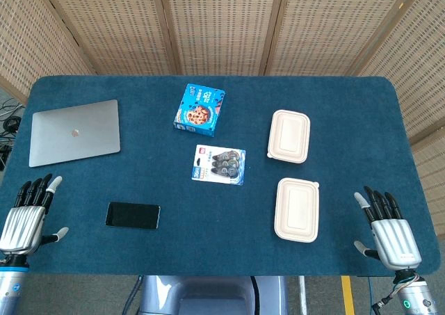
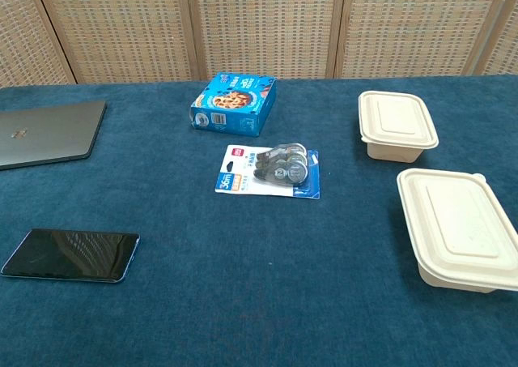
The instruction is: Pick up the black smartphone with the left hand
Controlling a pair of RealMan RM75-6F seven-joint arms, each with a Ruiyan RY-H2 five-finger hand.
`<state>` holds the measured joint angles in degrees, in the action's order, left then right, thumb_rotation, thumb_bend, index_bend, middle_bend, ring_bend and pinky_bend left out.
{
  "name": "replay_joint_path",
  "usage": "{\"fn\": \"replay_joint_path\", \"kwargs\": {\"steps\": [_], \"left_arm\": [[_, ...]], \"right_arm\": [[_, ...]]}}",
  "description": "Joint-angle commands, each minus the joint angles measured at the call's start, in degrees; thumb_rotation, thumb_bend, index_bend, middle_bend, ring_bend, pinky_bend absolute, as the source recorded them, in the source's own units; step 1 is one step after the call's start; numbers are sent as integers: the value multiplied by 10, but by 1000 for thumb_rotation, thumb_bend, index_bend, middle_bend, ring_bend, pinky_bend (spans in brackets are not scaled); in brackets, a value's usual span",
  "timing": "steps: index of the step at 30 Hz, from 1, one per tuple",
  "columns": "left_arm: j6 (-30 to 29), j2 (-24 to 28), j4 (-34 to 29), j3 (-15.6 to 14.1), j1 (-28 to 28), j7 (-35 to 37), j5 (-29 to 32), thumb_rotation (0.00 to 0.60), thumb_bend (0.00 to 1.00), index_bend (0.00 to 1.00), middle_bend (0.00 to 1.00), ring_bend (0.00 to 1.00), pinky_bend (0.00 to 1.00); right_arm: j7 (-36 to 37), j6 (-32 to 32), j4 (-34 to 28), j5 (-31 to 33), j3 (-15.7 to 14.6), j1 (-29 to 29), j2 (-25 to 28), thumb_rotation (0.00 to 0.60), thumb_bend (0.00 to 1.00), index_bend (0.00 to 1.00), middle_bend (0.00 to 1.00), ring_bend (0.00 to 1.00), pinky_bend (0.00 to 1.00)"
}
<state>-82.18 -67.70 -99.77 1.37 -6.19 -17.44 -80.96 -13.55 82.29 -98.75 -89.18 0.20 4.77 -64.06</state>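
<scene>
The black smartphone (image 1: 133, 215) lies flat and face up on the blue table cloth near the front left; the chest view shows the smartphone (image 2: 71, 254) at its lower left. My left hand (image 1: 26, 220) hovers over the table's front left corner, palm down, fingers spread, holding nothing, a short way left of the phone. At the front right corner my right hand (image 1: 386, 229) hovers the same way, fingers apart and empty. Neither hand appears in the chest view.
A closed grey laptop (image 1: 74, 131) sits at the back left. A blue cookie box (image 1: 199, 109) and a blister pack of tape rolls (image 1: 220, 164) occupy the middle. Two beige lidded containers (image 1: 289, 135) (image 1: 297, 209) stand on the right.
</scene>
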Motion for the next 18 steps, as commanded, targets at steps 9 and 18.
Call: {"fn": "replay_joint_path", "kwargs": {"steps": [9,18], "left_arm": [[2,2,-3,-2,0,4,-2,600,95,22,0,0,0],[3,6,-6,-3,0,14,-7,600,95,22,0,0,0]], "right_arm": [[3,-2,1,2,0,0,1,600,53,6,0,0,0],[2,0,-2,-1,-1,-1,2,600,53,6,0,0,0]]}}
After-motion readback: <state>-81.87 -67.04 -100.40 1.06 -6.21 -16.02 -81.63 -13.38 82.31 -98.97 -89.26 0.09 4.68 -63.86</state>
